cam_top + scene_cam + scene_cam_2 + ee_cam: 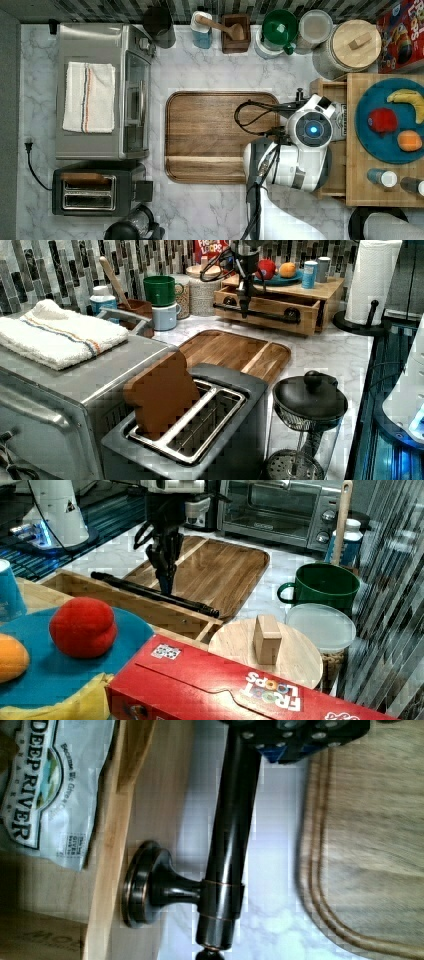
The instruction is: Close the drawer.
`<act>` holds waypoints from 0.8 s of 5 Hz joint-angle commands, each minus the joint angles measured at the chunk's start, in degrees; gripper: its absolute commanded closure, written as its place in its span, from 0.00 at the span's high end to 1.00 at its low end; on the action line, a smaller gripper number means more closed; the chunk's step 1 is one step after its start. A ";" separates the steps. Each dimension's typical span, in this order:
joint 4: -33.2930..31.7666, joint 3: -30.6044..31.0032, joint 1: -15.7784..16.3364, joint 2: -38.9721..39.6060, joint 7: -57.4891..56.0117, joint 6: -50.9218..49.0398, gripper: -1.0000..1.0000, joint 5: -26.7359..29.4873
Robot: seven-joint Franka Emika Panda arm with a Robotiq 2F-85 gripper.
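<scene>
The drawer (334,92) is a light-wood tray standing pulled out from under the wooden block top that bears a blue plate (387,145). Its front (270,315) (145,609) carries a long dark bar handle (280,315) (125,586) (230,845) on round mounts. My gripper (244,310) (167,586) (250,750) points down at the handle's middle, its fingers closed against the bar's outer side. In the wrist view, a chip bag (45,785) lies inside the drawer, behind the front panel (112,845).
A dark brown cutting board (215,135) lies just in front of the drawer on the marble counter. A toaster oven (100,90), a toaster (95,190) and a French press (307,405) stand beyond it. Mugs, jars and a cereal box (210,690) line the back wall.
</scene>
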 commanded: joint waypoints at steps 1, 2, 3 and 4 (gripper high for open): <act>14.65 -7.60 -8.88 2.78 -12.79 -0.60 0.00 0.99; 19.41 -7.36 -11.07 6.36 -18.38 -0.51 0.00 2.90; 20.00 -8.08 -10.39 6.55 -16.86 -1.35 0.00 2.61; 18.73 -9.53 -7.85 5.24 -11.33 -3.03 0.00 -0.14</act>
